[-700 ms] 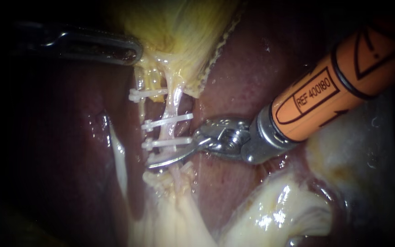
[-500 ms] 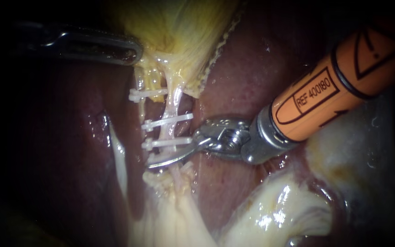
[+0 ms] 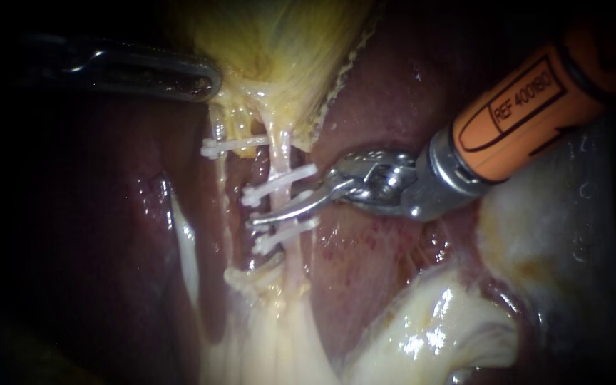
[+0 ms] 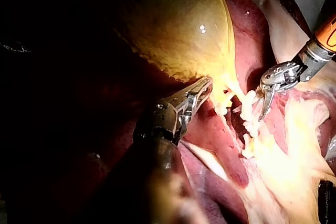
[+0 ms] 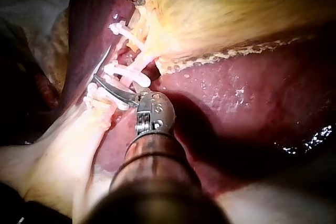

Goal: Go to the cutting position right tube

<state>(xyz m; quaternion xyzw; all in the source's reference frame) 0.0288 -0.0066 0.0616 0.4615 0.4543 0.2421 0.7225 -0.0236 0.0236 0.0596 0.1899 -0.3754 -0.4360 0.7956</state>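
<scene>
Dark red liver (image 3: pixel 393 107) fills the field, and the yellow gallbladder (image 3: pixel 279 43) lies over its upper part. The orange-shafted right instrument (image 3: pixel 265 215) enters from the upper right, and its slender tip lies across the right tube (image 3: pixel 277 153), touching it. Only one blade shows on the near side, but its jaws are open around the tube. The left instrument (image 3: pixel 204 80) enters from the left, its jaws clamped on the gallbladder's lower edge just above the tubes. The pale right tube runs downward from the gallbladder. The right instrument's tip sits between the upper clip (image 3: pixel 279 183) and the lower clip (image 3: pixel 285 233) on that tube.
</scene>
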